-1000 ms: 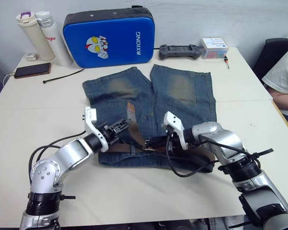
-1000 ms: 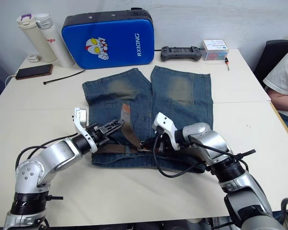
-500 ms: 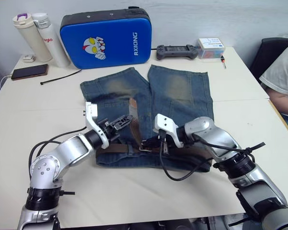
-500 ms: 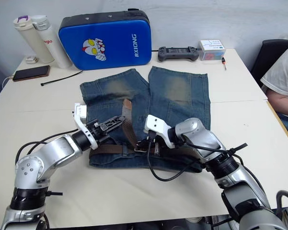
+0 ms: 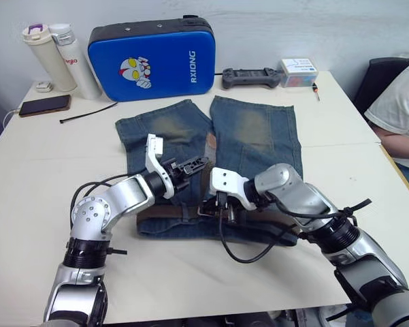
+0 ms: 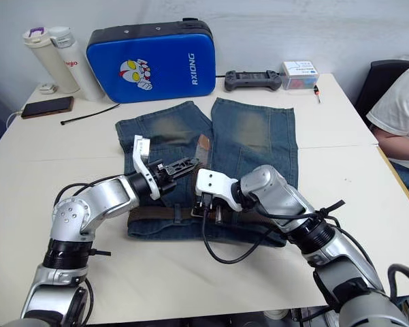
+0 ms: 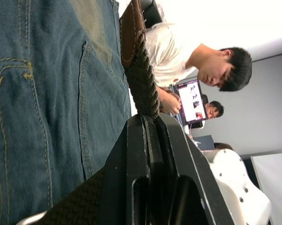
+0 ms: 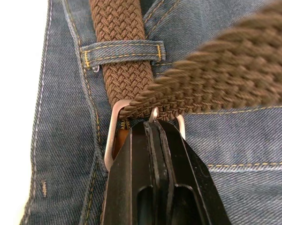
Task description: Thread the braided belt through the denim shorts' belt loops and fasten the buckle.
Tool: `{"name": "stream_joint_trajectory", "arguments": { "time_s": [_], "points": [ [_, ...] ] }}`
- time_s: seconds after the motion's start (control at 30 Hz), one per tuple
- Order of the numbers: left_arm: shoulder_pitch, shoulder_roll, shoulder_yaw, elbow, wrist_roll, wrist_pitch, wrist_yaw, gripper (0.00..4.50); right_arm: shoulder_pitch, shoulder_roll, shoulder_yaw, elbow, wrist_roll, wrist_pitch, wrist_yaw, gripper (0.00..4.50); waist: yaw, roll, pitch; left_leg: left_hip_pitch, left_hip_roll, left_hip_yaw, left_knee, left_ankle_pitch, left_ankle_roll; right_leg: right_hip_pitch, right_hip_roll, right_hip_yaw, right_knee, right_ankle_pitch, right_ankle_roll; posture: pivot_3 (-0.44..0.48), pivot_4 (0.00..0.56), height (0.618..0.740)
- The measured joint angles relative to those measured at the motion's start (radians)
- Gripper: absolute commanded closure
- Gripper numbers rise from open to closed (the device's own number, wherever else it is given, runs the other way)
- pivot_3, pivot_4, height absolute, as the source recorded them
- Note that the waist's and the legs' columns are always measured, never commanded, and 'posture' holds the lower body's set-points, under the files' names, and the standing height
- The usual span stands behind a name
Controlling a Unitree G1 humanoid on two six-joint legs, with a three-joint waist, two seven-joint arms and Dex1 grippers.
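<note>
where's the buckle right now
In the right wrist view the buckle lies on the denim shorts waistband, right at the right end effector, next to a belt loop.

The left gripper (image 5: 199, 163) has moved across the denim shorts (image 5: 258, 136), away from their left edge and toward the middle. It has pulled the tan tip (image 5: 210, 143) of the braided belt (image 7: 141, 79) along with it, further up the shorts. The right gripper (image 5: 213, 204) has slid a little left along the waistband, still on the buckle (image 8: 113, 131).
</note>
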Motion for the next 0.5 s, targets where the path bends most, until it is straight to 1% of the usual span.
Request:
{"name": "stream_joint_trajectory", "arguments": {
  "time_s": [0.13, 0.2, 0.23, 0.3, 0.5],
  "points": [
    [-0.115, -0.024, -0.025, 0.129, 0.088, 0.074, -0.092, 4.5, 0.003, -0.016, 0.02, -0.035, -0.057, -0.026, 0.0, 4.47, 0.01, 0.0, 0.0, 0.001, -0.001, 0.0, 0.0, 0.0, 0.0, 0.001, 0.0, 0.0, 0.0, 0.0, 0.0, 0.0, 0.15, 0.74],
    [-0.181, -0.045, -0.034, 0.219, 0.15, 0.118, -0.159, 4.5, 0.003, -0.019, 0.027, -0.046, -0.085, -0.035, 0.001, 4.47, 0.014, -0.001, -0.001, 0.001, -0.001, 0.0, 0.0, 0.0, -0.001, 0.001, 0.0, 0.0, 0.0, 0.0, 0.0, 0.0, 0.15, 0.74],
    [-0.194, -0.047, -0.035, 0.237, 0.166, 0.127, -0.172, 4.5, 0.003, -0.019, 0.029, -0.051, -0.093, -0.036, 0.0, 4.47, 0.014, -0.001, -0.001, 0.001, -0.001, 0.0, -0.001, 0.0, -0.001, 0.001, 0.0, 0.0, 0.0, 0.0, 0.0, 0.0, 0.15, 0.74],
    [-0.245, -0.079, -0.042, 0.306, 0.233, 0.167, -0.239, 4.5, 0.007, -0.024, 0.03, -0.067, -0.118, -0.037, 0.001, 4.47, 0.015, -0.001, -0.001, 0.002, -0.001, 0.0, -0.001, 0.0, -0.001, 0.001, -0.001, 0.0, 0.0, 0.0, 0.001, 0.0, 0.15, 0.74],
    [-0.305, -0.13, -0.073, 0.39, 0.359, 0.218, -0.352, 4.5, 0.02, -0.024, 0.034, -0.091, -0.151, -0.037, -0.006, 4.47, 0.015, -0.002, -0.001, 0.002, -0.001, 0.0, -0.001, 0.0, -0.001, 0.002, -0.001, 0.0, -0.001, 0.0, 0.001, 0.0, 0.15, 0.74]
  ]
}}
